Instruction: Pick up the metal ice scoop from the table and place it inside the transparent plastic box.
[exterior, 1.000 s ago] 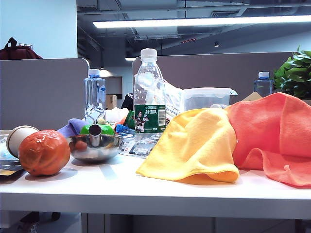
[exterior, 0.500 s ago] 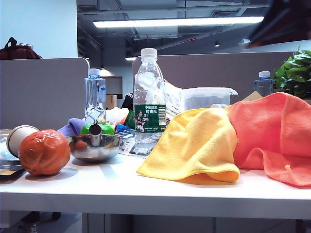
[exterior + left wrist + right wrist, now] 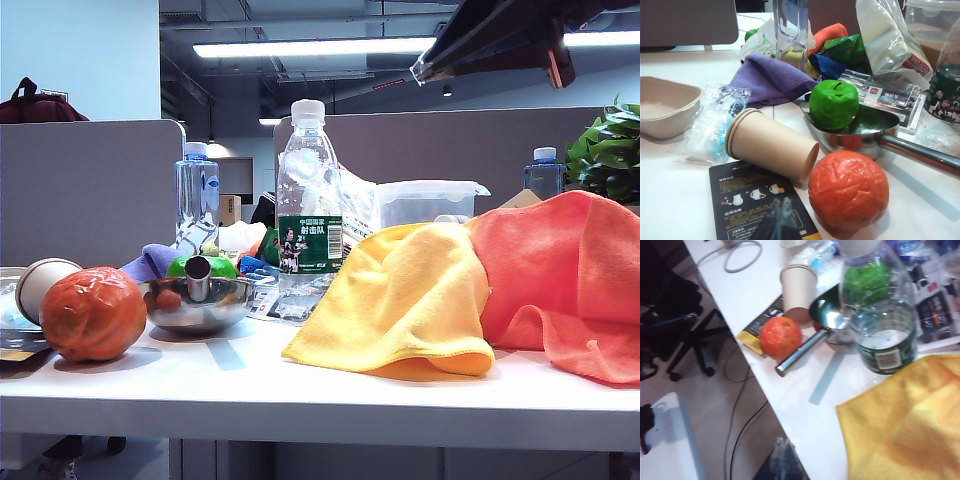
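Observation:
The metal ice scoop [image 3: 197, 302] lies at the table's left, its hollow handle [image 3: 196, 272] pointing toward the front. A green toy apple [image 3: 834, 104] sits in the scoop's bowl [image 3: 867, 126]. The transparent plastic box [image 3: 425, 203] stands at the back, behind the yellow cloth [image 3: 405, 300]. My right gripper [image 3: 420, 72] hangs high at the upper right, shut and empty. In the right wrist view it [image 3: 784, 447] is over the table's front edge, well short of the scoop [image 3: 826, 320]. My left gripper [image 3: 781, 210] is shut, low over a black card [image 3: 755, 200] beside the orange ball [image 3: 848, 190].
An orange ball [image 3: 90, 313] and a tipped paper cup [image 3: 42, 285] lie left of the scoop. A tall water bottle [image 3: 307, 215] stands just right of it. An orange-red cloth [image 3: 570, 280] covers the right side. Bags, cloths and a second bottle [image 3: 195, 200] crowd the back.
My right arm has swung in from the upper right of the exterior view and now reaches leftward high above the cloths. Nothing on the table has moved.

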You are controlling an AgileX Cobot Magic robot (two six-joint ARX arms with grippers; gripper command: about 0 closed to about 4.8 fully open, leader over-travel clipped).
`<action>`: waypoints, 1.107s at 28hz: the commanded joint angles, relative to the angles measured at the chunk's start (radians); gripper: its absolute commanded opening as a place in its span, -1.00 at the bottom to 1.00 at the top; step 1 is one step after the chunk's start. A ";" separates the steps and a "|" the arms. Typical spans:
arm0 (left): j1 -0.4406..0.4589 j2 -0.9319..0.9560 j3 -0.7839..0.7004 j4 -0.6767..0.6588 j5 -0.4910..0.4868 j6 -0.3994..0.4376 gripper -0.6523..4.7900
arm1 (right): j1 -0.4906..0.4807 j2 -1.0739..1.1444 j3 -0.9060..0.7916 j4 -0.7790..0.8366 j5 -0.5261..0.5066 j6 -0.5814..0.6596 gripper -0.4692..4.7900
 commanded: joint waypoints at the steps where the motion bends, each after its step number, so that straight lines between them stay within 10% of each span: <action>1: 0.001 0.000 0.002 0.013 0.003 0.004 -0.78 | -0.001 -0.003 0.005 -0.002 0.004 -0.007 -0.83; 31: 0.001 0.000 0.002 0.047 0.003 0.001 -0.78 | -0.003 -0.015 0.005 -0.061 0.003 -0.084 -0.83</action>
